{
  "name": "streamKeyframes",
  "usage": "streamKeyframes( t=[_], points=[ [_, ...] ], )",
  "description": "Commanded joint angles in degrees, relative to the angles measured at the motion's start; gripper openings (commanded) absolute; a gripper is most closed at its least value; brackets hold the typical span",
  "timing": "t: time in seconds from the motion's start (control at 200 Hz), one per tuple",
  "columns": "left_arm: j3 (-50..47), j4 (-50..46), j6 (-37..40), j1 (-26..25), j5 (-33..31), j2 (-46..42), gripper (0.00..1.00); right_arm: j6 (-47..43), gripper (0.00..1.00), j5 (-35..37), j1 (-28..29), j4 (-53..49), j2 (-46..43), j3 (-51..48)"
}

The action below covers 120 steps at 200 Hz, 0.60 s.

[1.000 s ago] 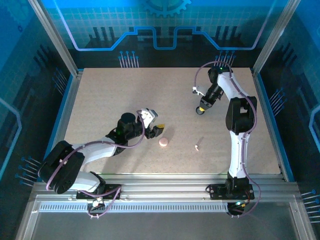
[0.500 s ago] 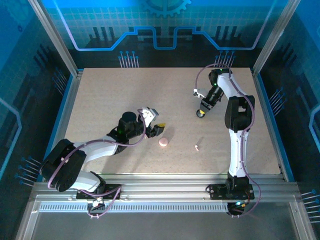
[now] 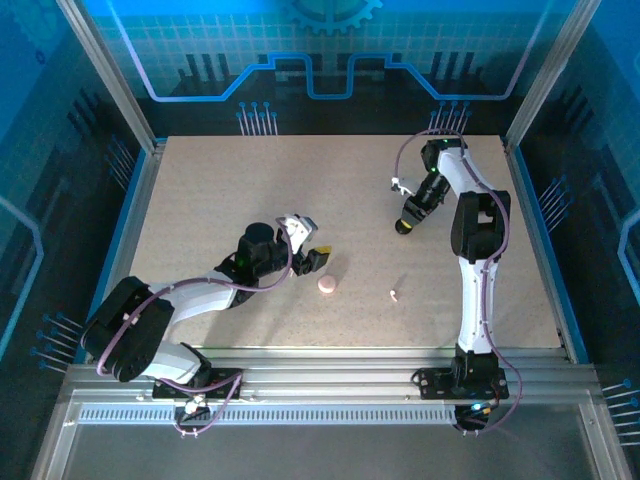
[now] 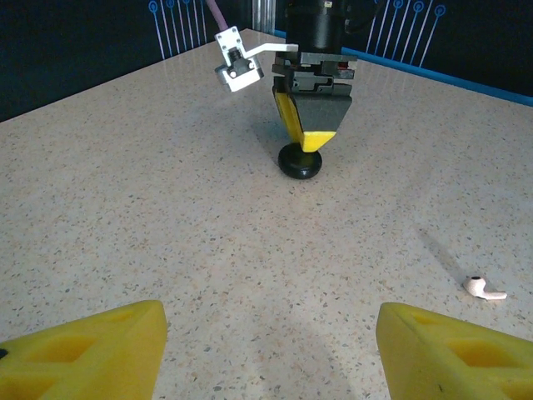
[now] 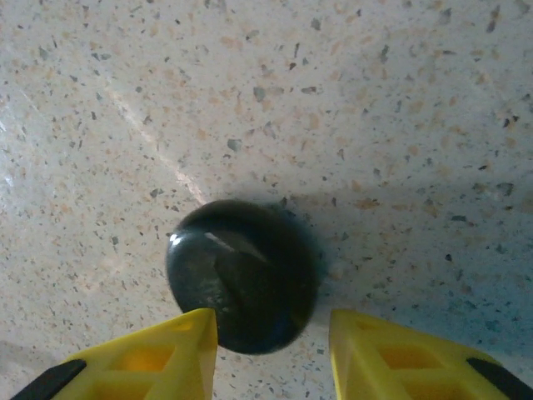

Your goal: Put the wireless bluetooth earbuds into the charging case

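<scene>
Right gripper [image 5: 271,323]: fingers shut a second ago, now parted above black disc [image 5: 241,275]; disc released, I judge. Left gripper [image 4: 268,327] spread, empty. Charging case [image 3: 327,285] at its 5 o'clock, earbud [image 3: 394,295] at case's 3 o'clock. Insertion not begun.

No legible text, label, brand or number is found in any view. On the blue back panel [image 3: 200,60], at 12 o'clock in the top view, a gear emblem [image 3: 332,12] is printed, cut off by the frame edge. A circuit-style line pattern [image 3: 330,80] is printed below it. Similar blue pin-shaped marks [image 4: 179,25] are seen on the dark wall at 11 o'clock in the left wrist view.
</scene>
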Motion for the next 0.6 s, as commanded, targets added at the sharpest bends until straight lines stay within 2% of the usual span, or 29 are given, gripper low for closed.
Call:
streamKeyframes(
  t=[0.0, 0.35, 0.595],
  points=[
    [2.26, -0.24, -0.34, 0.3, 1.39, 0.57, 0.67, 1.38, 0.41, 0.7, -0.77, 0.16, 0.69, 1.51],
    [2.67, -0.76, -1.76, 0.29, 0.71, -0.12, 0.67, 3.76, 0.42, -0.18, -0.45, 2.44, -3.57, 0.54],
    [4.26, -9.24, -6.11, 0.29, -2.67, -4.58, 0.67, 8.91, 0.44, -1.06, 1.99, 7.16, -13.32, -7.14]
  ],
)
